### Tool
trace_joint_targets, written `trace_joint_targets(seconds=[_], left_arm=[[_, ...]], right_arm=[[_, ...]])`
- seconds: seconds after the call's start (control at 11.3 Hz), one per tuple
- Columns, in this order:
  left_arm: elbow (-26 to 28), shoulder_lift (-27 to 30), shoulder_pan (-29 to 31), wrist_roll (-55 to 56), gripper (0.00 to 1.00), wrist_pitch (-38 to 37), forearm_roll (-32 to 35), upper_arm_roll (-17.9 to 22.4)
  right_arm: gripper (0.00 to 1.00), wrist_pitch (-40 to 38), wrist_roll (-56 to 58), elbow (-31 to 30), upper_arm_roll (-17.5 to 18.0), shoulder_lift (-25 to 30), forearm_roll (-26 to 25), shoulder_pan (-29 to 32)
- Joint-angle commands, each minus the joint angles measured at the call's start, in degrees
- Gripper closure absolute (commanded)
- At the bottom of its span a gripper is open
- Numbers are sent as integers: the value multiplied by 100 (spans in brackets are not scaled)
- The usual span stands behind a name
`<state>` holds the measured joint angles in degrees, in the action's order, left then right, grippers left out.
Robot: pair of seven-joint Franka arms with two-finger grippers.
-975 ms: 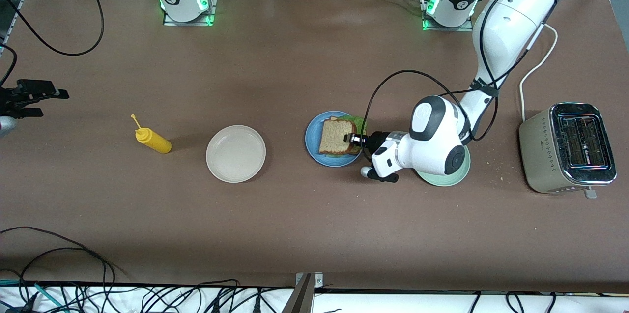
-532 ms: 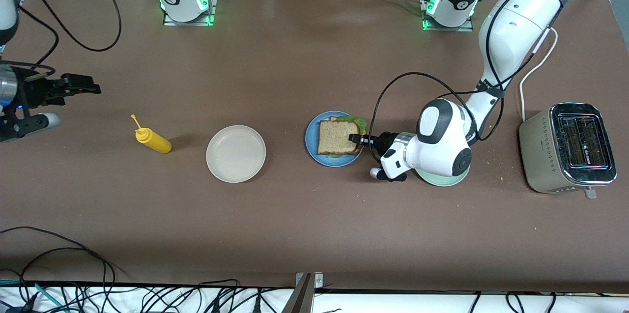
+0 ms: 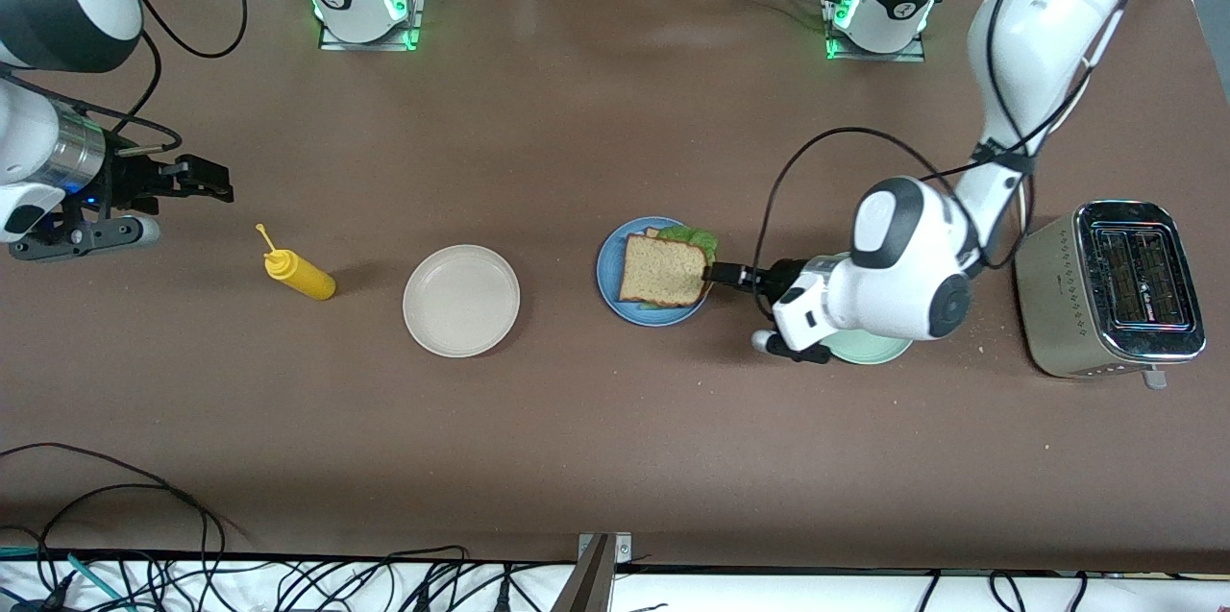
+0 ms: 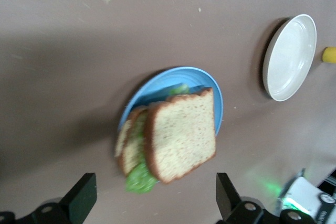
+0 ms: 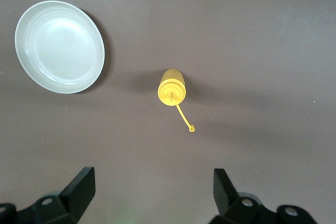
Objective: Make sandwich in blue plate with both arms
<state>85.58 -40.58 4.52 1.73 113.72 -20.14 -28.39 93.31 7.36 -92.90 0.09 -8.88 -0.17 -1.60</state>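
Left gripper [image 3: 723, 274] backed off sandwich [image 3: 661, 270] on blue plate [image 3: 609, 278], fingers wide, empty; right gripper [image 3: 207, 180] open near bottle [image 3: 299, 275]. Assembly apparently complete; retreat next.

Matte brown table [image 3: 577, 458] fills the frame, black cables [image 3: 115, 535] tangle along its near edge, green lights [image 3: 408, 12] glow up top.

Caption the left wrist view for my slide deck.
Open left gripper beside the sandwich on the blue plate.
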Motion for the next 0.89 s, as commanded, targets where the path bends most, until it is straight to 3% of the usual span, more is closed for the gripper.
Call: trace_joint_targets(seconds=[0.0, 0.09, 0.27, 0.35, 0.53, 0.71, 0.8], left_arm=[[135, 804, 390, -24, 0, -446, 868, 18], [126, 1006, 514, -15, 0, -473, 1097, 35], [126, 1384, 821, -32, 0, -491, 1720, 35], [126, 1586, 883, -33, 0, -613, 2045, 44], [231, 2349, 718, -24, 0, -981, 2522, 411], [292, 3087, 26, -6, 0, -1438, 2480, 1244], [397, 3404, -56, -6, 0, -1484, 2445, 1344]], right_arm=[[0, 327, -524, -360, -501, 247, -36, -579], [0, 468, -525, -378, -457, 247, -36, -500], [0, 609, -525, -422, -19, 247, -62, -141], [0, 592, -516, -404, -17, 238, -62, -139], [0, 557, -525, -352, -17, 168, -54, -166], [0, 557, -525, -308, -17, 159, -54, -174], [0, 548, -507, -273, -17, 167, -62, -183]])
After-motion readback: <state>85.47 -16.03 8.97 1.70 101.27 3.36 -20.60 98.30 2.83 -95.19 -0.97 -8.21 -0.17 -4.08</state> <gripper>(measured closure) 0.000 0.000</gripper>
